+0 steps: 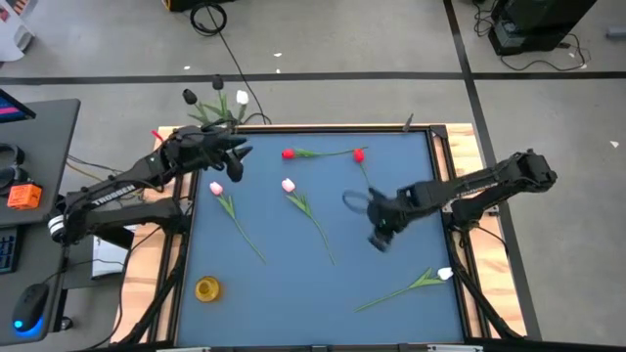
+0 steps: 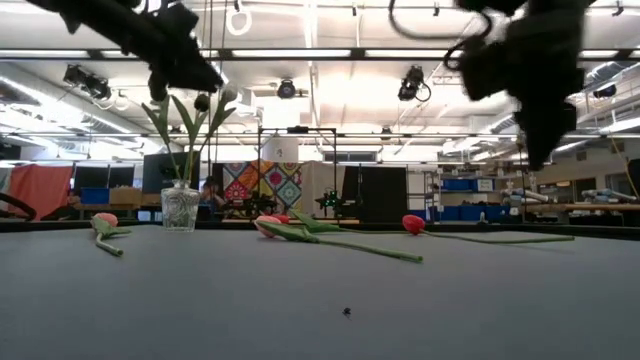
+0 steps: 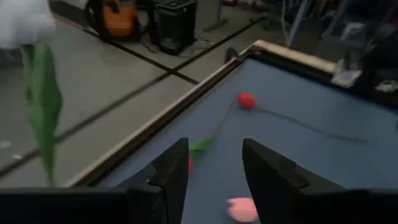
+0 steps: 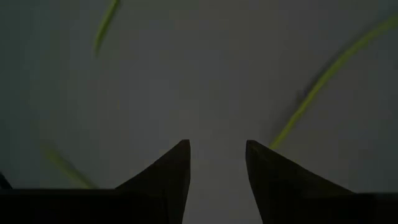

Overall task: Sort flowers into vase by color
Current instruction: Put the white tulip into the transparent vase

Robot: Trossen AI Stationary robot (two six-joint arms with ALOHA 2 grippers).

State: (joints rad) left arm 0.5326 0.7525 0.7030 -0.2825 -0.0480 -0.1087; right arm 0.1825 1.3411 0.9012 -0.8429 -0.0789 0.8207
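Currently the left gripper (image 1: 238, 154) is hovering at the far left corner of the blue counter (image 1: 323, 293), right beside the glass vase (image 2: 180, 208), and its jaws are standing apart with nothing between them. The vase is already carrying a white tulip (image 1: 242, 97) and two dark tulips (image 1: 189, 96), whose heads are leaning out past the counter's edge.

The right gripper (image 1: 380, 238) is hanging over the middle of the counter, pointing down at bare blue cloth, with its jaws also parted and empty.

Five flowers are lying loose. Two red tulips (image 1: 288, 154) are resting near the far edge with their stems overlapping. Two pink tulips (image 1: 216, 189) are lying near the left gripper, stems trailing toward the near edge. Another white tulip (image 1: 445, 275) is lying near the right edge, well apart from the rest. A small yellow object (image 1: 206, 288) is sitting near the front left corner.

The step in hand looks like picking the next flower. To do it well, the left arm should be choosing the nearer pink tulip, coming down on the stem just below the head, across the stem rather than along it, and closing gently so the thin stem is not slipping or bending. Lifting it upright before approaching the vase would be keeping the stems already in there undisturbed.
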